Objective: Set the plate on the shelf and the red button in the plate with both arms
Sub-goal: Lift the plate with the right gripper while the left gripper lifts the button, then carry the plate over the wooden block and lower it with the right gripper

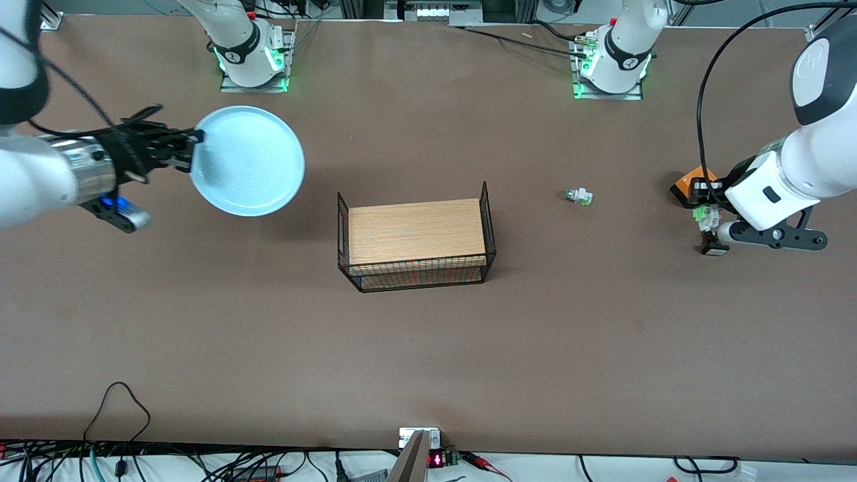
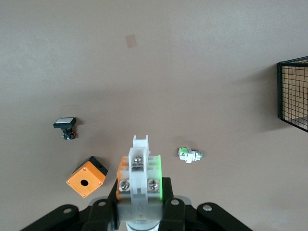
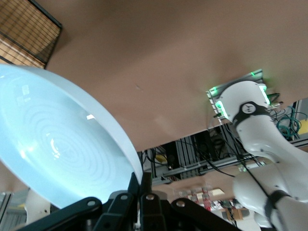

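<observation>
My right gripper is shut on the rim of the pale blue plate and holds it up over the table at the right arm's end, clear of the wire basket. In the right wrist view the plate fills the space past the closed right gripper. My left gripper hangs over the left arm's end of the table, shut on the red button. The left wrist view shows this white module with its green tab and screws in the left gripper; its red cap is hidden.
A black wire basket with a wooden board in it stands mid-table. A white-green module lies between the basket and the left gripper. An orange box and a black button with a white face lie under the left arm.
</observation>
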